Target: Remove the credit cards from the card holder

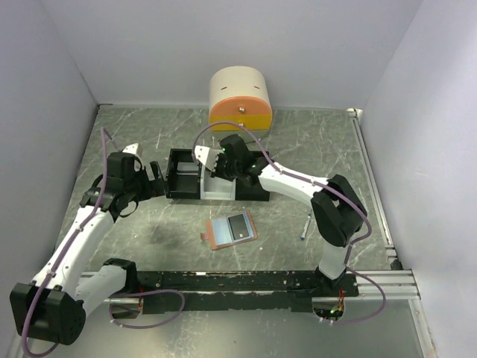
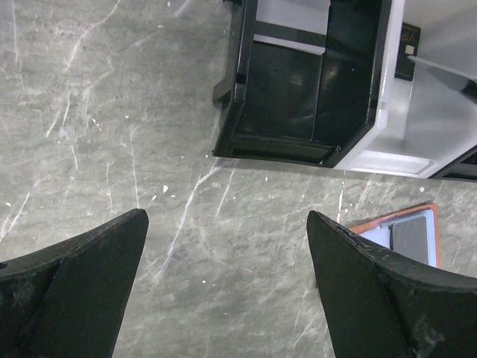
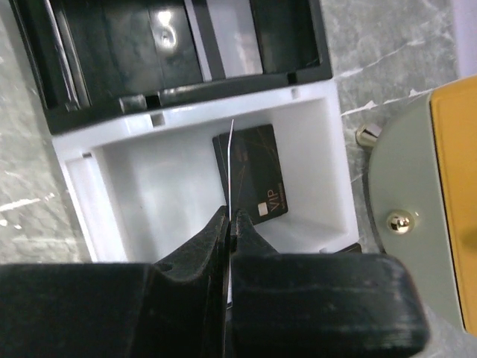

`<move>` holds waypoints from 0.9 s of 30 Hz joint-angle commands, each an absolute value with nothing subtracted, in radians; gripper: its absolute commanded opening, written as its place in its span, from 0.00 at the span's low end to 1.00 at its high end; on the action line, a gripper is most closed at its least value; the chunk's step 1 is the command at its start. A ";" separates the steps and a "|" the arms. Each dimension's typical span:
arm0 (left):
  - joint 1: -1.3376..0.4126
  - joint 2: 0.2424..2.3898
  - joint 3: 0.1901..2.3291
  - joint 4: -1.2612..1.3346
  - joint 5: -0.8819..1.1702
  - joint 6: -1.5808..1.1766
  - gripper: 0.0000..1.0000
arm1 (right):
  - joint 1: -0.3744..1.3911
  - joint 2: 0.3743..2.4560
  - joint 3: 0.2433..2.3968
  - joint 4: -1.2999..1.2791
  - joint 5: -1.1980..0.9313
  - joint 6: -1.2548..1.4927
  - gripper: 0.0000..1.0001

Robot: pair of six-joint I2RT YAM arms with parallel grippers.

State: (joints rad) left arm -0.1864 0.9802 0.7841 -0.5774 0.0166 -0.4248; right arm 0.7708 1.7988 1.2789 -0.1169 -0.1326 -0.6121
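The tan card holder (image 1: 231, 230) lies open on the table in front of the trays, light blue lining up, with a dark grey card (image 1: 238, 226) in it. Its corner shows in the left wrist view (image 2: 406, 227). My right gripper (image 3: 231, 216) is shut on a thin card (image 3: 232, 160), seen edge-on, colour unclear, held above the white tray compartment (image 3: 149, 186). A black card (image 3: 257, 175) marked VIP lies flat in that compartment. In the top view the right gripper (image 1: 214, 165) hangs over the white tray (image 1: 220, 190). My left gripper (image 1: 158, 179) (image 2: 226, 216) is open and empty over bare table left of the trays.
Black tray compartments (image 1: 182, 179) (image 2: 298, 89) stand beside the white one. A cream and orange domed box (image 1: 240, 97) stands at the back. A slim pen (image 1: 305, 226) lies right of the card holder. A dark rail (image 1: 246, 282) runs along the near edge.
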 commanded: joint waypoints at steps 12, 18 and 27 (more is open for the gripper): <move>-0.179 0.967 0.797 -0.564 -0.077 -0.397 0.95 | 0.727 1.989 1.419 -0.151 -0.041 -0.905 0.00; -0.179 0.941 0.785 -0.547 -0.085 -0.397 0.96 | 0.725 2.069 1.450 -0.123 -0.019 -0.959 0.00; -0.179 0.955 0.788 -0.552 -0.074 -0.394 0.95 | 0.725 2.136 1.476 -0.037 0.050 -0.960 0.01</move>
State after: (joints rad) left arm -0.1864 0.9558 0.7834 -0.5690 -0.0669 -0.4126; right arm 0.7280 2.1090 1.4364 -0.0929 -0.0059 -0.9546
